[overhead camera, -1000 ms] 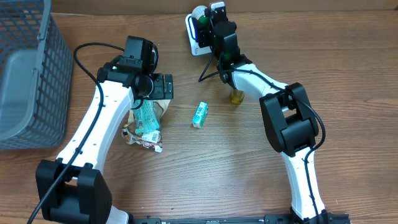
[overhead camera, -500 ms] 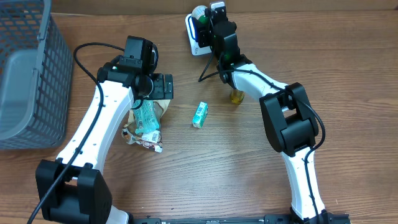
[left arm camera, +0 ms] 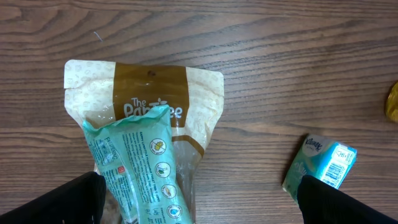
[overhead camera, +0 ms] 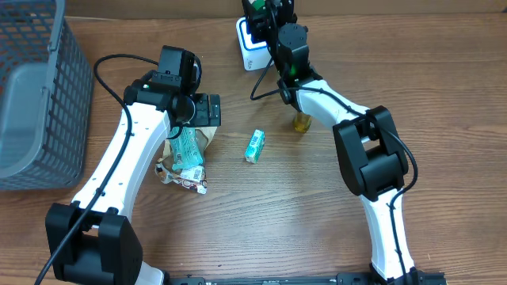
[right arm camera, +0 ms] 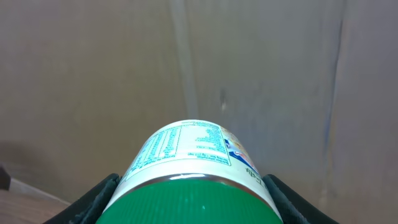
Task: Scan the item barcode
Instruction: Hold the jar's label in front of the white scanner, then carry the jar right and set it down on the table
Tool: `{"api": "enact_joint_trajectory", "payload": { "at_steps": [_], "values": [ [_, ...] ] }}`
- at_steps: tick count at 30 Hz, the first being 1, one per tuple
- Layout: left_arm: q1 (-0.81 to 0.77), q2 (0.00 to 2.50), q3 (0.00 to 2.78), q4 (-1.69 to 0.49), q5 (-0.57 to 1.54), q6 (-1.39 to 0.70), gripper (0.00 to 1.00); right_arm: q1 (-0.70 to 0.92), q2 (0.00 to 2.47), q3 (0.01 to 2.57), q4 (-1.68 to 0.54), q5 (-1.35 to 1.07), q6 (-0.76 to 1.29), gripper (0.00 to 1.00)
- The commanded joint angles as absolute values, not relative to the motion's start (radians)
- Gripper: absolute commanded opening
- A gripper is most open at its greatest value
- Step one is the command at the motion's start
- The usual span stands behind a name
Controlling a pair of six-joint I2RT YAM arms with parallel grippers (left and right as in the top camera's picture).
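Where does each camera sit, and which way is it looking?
Overhead: above the table, looking straight down; both arms and the basket show.
Left wrist: on the left arm, looking down at a brown pouch and a tissue pack; the open left fingers show in the bottom corners.
Right wrist: on the right arm, facing a plain brown surface; the right fingers hold a green-lidded jar.
Shared: overhead and left wrist both show the pouch and tissue pack.

A mock shop checkout on a wooden table (overhead camera: 277, 229): grey shopping basket (overhead camera: 32, 87), white scanner (overhead camera: 247, 51), packaged groceries (left arm camera: 146, 93).
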State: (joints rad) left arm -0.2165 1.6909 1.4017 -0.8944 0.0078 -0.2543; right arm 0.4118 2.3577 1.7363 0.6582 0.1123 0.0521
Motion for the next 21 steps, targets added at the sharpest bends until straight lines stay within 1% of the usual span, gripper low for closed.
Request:
{"api": "enact_joint_trajectory", "payload": {
  "at_steps": [1,5,9,11,13,14,17,19,20,21],
  "values": [
    [-0.223,1.693,1.422,-0.892,0.012,-0.239,1.00,0.395,2.169,1.769,0.645,0.123,0.056,0.03],
    [-0.223,1.693,1.422,-0.892,0.011,-0.239,1.00,0.360,2.077,1.769,0.519,0.123,0.056,0.03],
    [-0.223,1.693,1.422,-0.892,0.012,-0.239,1.00,0.312,1.988,1.769,0.316,0.123,0.056,0.03],
    [-0.223,1.693,1.422,-0.893,0.012,-0.239,1.00,0.281,1.945,1.769,0.186,0.123,0.086,0.03],
    [-0.223,1.693,1.422,-0.892,0.012,-0.239,0.99,0.242,1.906,1.769,0.044,0.123,0.162,0.03],
    [-0.223,1.693,1.422,-0.892,0.012,-0.239,1.00,0.212,1.883,1.769,-0.072,0.123,0.223,0.03],
    [-0.223,1.693,1.422,-0.893,0.012,-0.239,1.00,0.155,1.855,1.769,-0.281,0.123,0.299,0.04],
    [-0.223,1.693,1.422,-0.893,0.012,-0.239,1.00,0.120,1.850,1.769,-0.415,0.122,0.326,0.04],
    [-0.223,1.693,1.422,-0.893,0.012,-0.239,1.00,0.086,1.850,1.768,-0.545,0.122,0.342,0.04],
    [-0.223,1.693,1.422,-0.892,0.012,-0.239,0.99,0.069,1.850,1.768,-0.614,0.123,0.345,0.04]
  ]
}}
